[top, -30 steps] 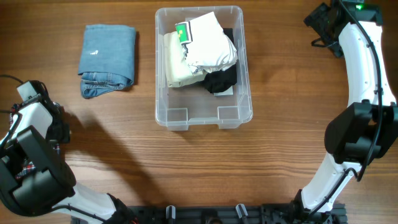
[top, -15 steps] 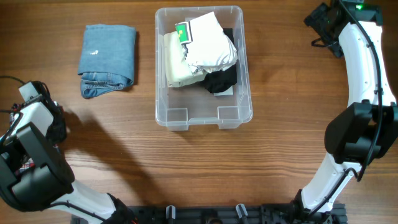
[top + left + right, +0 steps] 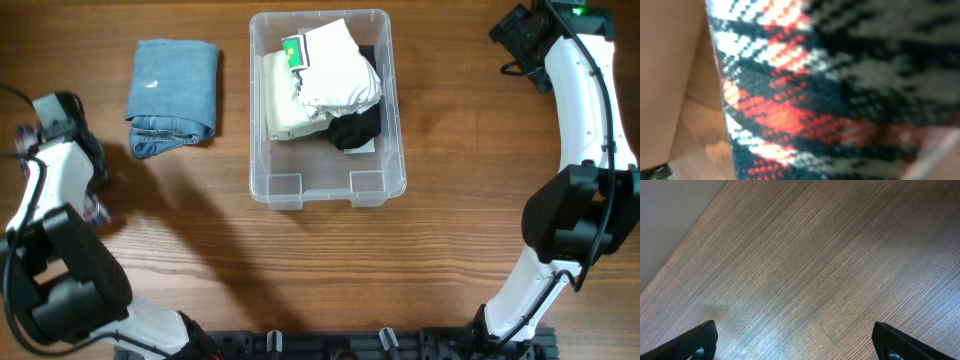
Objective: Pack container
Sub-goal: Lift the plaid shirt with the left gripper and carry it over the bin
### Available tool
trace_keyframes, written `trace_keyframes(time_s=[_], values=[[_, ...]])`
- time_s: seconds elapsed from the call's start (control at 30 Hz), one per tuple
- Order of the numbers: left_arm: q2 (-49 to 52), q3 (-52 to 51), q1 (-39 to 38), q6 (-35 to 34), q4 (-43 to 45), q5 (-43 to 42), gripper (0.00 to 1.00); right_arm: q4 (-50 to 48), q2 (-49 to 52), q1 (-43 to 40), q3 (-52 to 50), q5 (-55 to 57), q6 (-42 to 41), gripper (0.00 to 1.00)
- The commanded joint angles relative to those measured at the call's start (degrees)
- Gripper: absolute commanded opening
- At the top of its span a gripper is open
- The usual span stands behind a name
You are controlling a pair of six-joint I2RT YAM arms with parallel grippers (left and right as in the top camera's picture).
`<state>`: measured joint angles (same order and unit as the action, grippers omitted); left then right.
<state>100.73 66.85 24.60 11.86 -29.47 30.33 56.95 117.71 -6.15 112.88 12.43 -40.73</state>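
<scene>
A: Where's the container (image 3: 326,186)?
B: Far-centre on the desk (image 3: 450,250), long axis front-to-back, off to the right of the left jaws. Their state is unclear: plaid cloth (image 3: 805,100) fills the view, probably gripped. The right jaws are spread wide, empty.

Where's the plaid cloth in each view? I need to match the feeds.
Overhead: the plaid cloth peeks out at the far left edge, about mid-height.
Left wrist: it fills most of the picture, close and blurred.
Right wrist: not in it.
Shared landmark: the wood table, seen in all three.

White arms (image 3: 578,90), black joints (image 3: 575,215), one green light (image 3: 578,12).
</scene>
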Motion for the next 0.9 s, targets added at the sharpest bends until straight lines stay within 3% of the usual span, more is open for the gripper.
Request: trace_keyframes(time_s=[0.0,0.23,0.43,0.53,0.87], values=[[-7.91,6.78,-4.59,-4.85,1.55,-4.04,0.04,0.04,0.83,0.2,-0.09,-0.33,-0.61,1.0],[-19.28,9.79,-22.16,-4.5,12.59,-13.38,0.04,0.02,0.83,0.17,-0.09,-0.33,-0.61,1.0],[-20.39,9.77,-45.13,12.92,12.22,-15.1,0.04,0.02,0.83,0.17,-0.09,-0.33,-0.61,1.0],[-18.73,9.77,-52.43,16.59,10.34,-15.1,0.04,0.02,0.83,0.17,-0.09,-0.33,-0.61,1.0],[-7.41,9.77,-60.41,18.14,1.36,-15.08,0.04,0.02,0.83,0.17,-0.09,-0.33,-0.61,1.0]])
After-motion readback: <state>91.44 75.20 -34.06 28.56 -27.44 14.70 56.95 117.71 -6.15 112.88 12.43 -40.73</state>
